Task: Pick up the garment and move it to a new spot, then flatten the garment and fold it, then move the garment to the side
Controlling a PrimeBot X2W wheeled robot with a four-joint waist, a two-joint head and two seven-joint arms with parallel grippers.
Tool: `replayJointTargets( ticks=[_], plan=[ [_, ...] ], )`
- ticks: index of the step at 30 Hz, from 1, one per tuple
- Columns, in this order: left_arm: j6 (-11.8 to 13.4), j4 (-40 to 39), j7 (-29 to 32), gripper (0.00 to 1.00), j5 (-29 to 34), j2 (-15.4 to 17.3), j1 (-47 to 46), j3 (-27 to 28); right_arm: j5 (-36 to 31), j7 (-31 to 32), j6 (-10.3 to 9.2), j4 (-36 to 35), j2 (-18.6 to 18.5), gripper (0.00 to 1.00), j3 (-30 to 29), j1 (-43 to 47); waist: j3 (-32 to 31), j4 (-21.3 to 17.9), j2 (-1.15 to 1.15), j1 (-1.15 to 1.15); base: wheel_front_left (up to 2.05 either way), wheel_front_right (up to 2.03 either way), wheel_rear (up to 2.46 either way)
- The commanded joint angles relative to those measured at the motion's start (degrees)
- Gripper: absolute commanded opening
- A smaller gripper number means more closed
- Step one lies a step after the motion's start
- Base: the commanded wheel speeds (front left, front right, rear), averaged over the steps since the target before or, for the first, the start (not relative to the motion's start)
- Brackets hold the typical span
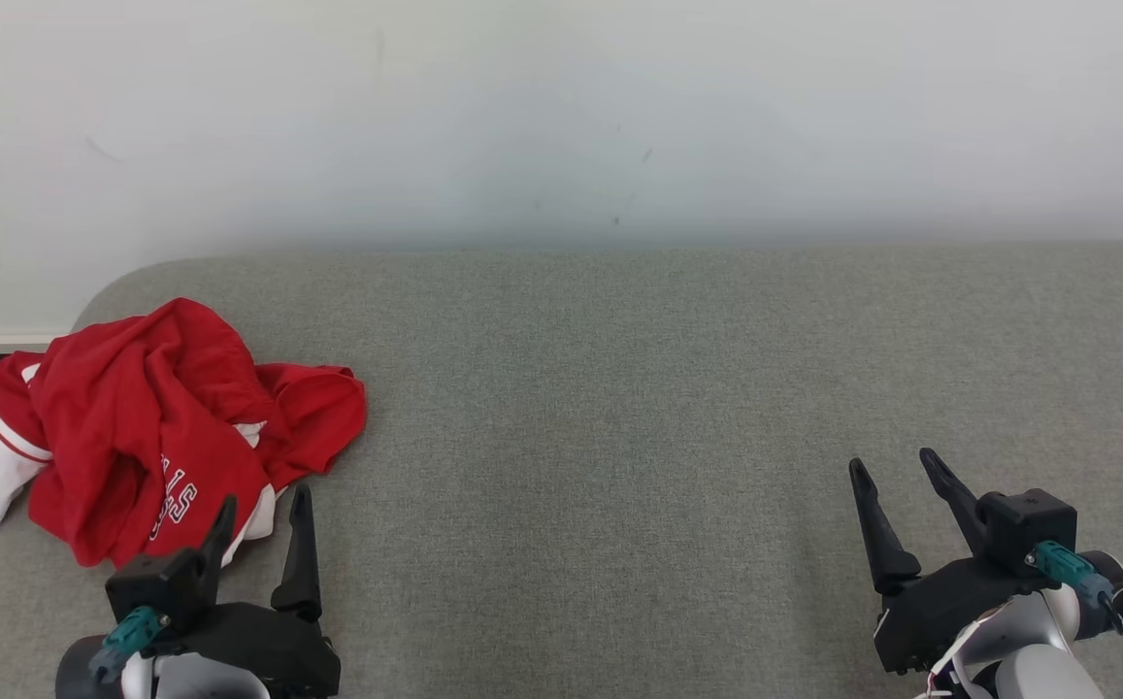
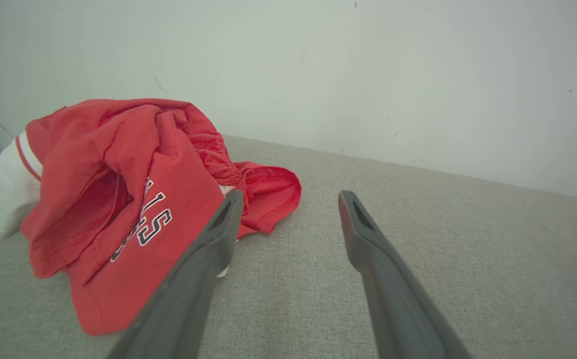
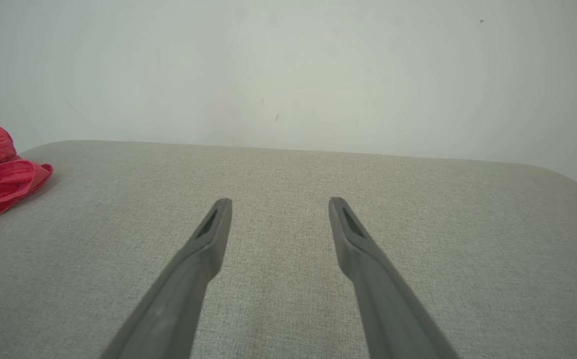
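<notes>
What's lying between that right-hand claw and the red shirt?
Nothing: in the head view, bare grey cushion stretches from the right gripper to the red shirt. The right wrist view shows the same bare stretch.

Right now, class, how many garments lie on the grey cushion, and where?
1: a crumpled red garment at the grey cushion's left end, just ahead of the left gripper. A second could hide inside its folds.

Soft matt red cloth for the shirt (image 1: 134, 408), rough grey woven fabric on the cushion (image 1: 619, 437), matt dark plastic fingers (image 2: 368, 259), smooth matt pale wall (image 1: 561, 116) behind.
</notes>
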Motion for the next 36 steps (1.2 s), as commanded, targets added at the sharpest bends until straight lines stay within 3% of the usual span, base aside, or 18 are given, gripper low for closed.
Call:
replayJointTargets(
  ticks=[1,14,31,36],
  plan=[
    [0.29,-0.21,-0.44,1.00,-0.18,0.37,-0.35,0.17,0.06,-0.17,0.17,-0.02,-0.38,1.00,0.03,0.25,0.02,-0.02,0.00,0.00,0.00,0.00,0.00],
    [0.38,0.10,-0.28,1.00,-0.86,0.79,-0.70,-0.26,0.66,-0.62,0.17,-0.18,-0.35,1.00,-0.10,0.38,0.26,1.81,0.00,0.00,0.00,0.00,0.00],
    [1.24,-0.41,0.23,1.00,-1.29,1.37,-1.04,-1.01,1.54,-1.90,0.17,-0.49,-0.35,1.00,0.25,0.13,1.22,15.53,0.00,0.00,0.00,0.00,0.00],
    [1.37,-0.49,0.34,1.00,-1.51,1.58,-0.84,-1.11,1.95,-2.09,0.17,-0.42,-0.35,1.00,0.54,-0.23,1.49,17.83,0.00,0.00,0.00,0.00,0.00]
  ],
)
